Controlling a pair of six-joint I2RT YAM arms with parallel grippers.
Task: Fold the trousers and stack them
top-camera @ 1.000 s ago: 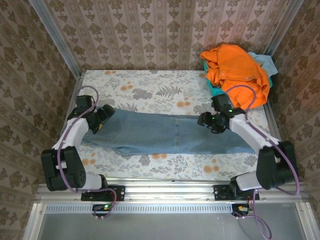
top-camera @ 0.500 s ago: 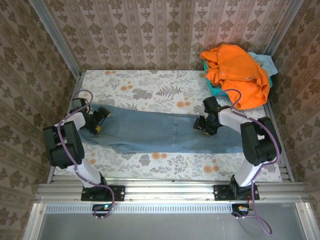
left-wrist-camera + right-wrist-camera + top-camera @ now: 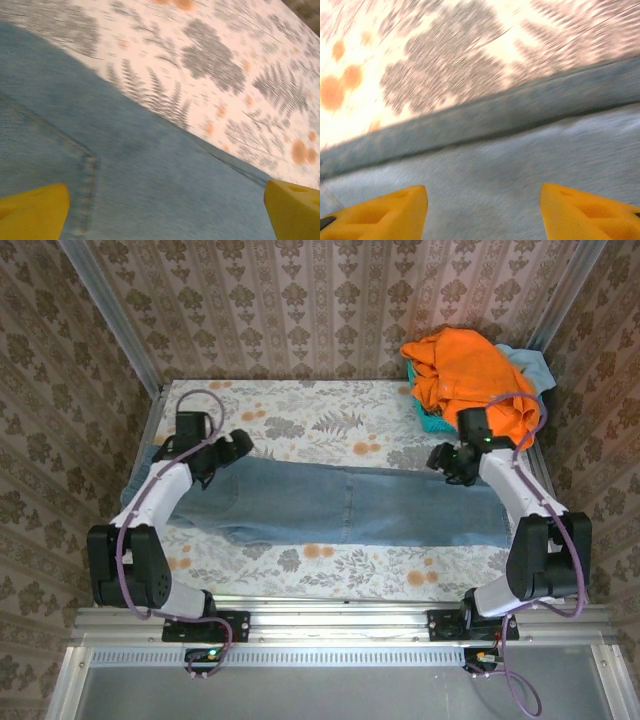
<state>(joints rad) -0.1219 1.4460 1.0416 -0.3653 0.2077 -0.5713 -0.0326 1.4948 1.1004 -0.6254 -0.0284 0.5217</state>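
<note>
— Where are the trousers (image 3: pixel 340 505)?
— Flat on the table (image 3: pixel 320 420), stretched left to right across its middle, wider end at the left.
— And the left gripper (image 3: pixel 238 443)?
— Over the trousers' far left corner. Its wrist view has the yellow fingers (image 3: pixel 35 212) wide apart, nothing between them, with denim and a stitched pocket seam (image 3: pixel 90 175) below. The top view also shows that seam.
— The right gripper (image 3: pixel 440 460)?
— At the far edge near the right end. Its fingers (image 3: pixel 385 212) stand apart too, gripping nothing. Its wrist view is blurred, and it shows a thicker band (image 3: pixel 485 120) along the denim's edge against the floral cover.
— Anything else?
— From above, an orange garment (image 3: pixel 470 375) is heaped in the far right corner in a turquoise basket (image 3: pixel 525 365).
</note>
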